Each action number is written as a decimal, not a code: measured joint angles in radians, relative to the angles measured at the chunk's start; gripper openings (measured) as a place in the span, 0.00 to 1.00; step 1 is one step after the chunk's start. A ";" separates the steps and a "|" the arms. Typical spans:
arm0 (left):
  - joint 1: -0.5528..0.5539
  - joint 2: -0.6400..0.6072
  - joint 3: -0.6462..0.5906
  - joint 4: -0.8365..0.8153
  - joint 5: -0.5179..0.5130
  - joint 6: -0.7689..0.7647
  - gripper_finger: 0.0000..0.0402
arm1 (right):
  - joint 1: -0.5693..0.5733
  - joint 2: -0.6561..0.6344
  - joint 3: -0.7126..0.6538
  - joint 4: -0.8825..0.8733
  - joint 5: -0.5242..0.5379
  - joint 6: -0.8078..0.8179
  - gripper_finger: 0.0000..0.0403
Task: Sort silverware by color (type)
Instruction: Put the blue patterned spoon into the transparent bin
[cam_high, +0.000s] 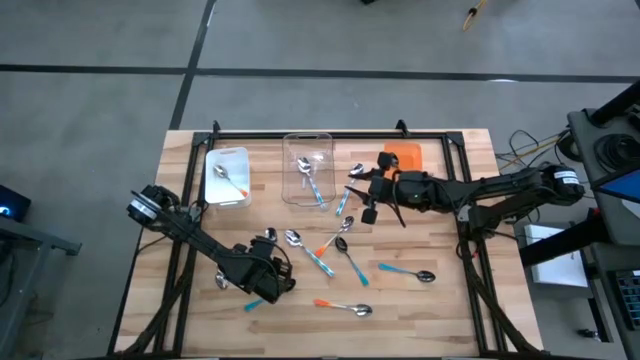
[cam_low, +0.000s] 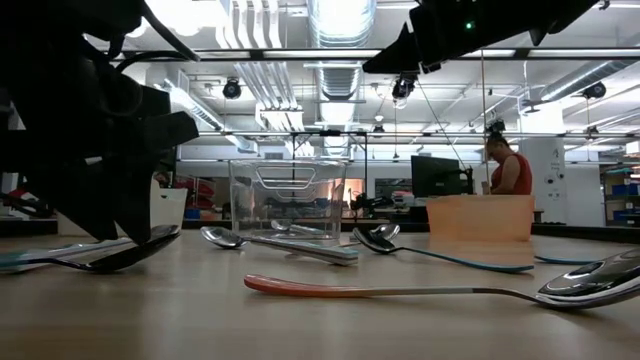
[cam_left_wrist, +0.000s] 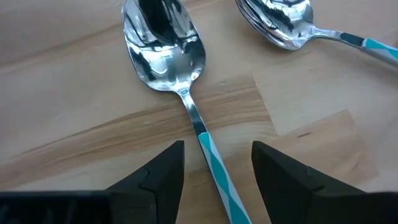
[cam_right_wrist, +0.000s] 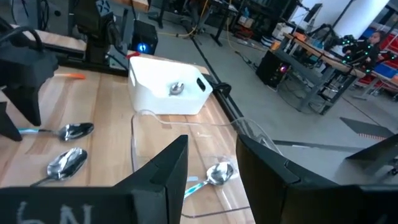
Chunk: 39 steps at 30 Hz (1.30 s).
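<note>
While the left pincer (cam_left_wrist: 217, 171) hung spread apart over a teal spoon (cam_left_wrist: 180, 81) flat on the desk (cam_left_wrist: 311, 93), a skewed close could've just flicked that skinny handle sideways.

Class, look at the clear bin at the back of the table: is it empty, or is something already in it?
Not empty. The clear bin holds at least one spoon with a light blue handle, seen from above.

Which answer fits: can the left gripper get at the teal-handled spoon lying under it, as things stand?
Probably yes. The left gripper is open, one finger on each side of the teal-handled spoon, whose handle runs between them with nothing across it.
</note>
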 joint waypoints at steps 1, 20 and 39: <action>0.000 0.000 0.000 0.000 0.000 0.000 0.42 | 0.000 0.004 0.000 0.007 0.000 0.000 0.32; -0.002 0.045 0.001 0.004 -0.016 -0.035 0.41 | -0.016 0.006 0.000 0.004 0.000 0.000 0.32; 0.000 0.039 -0.001 -0.009 0.027 -0.096 0.07 | -0.016 0.006 0.000 0.004 0.000 -0.001 0.32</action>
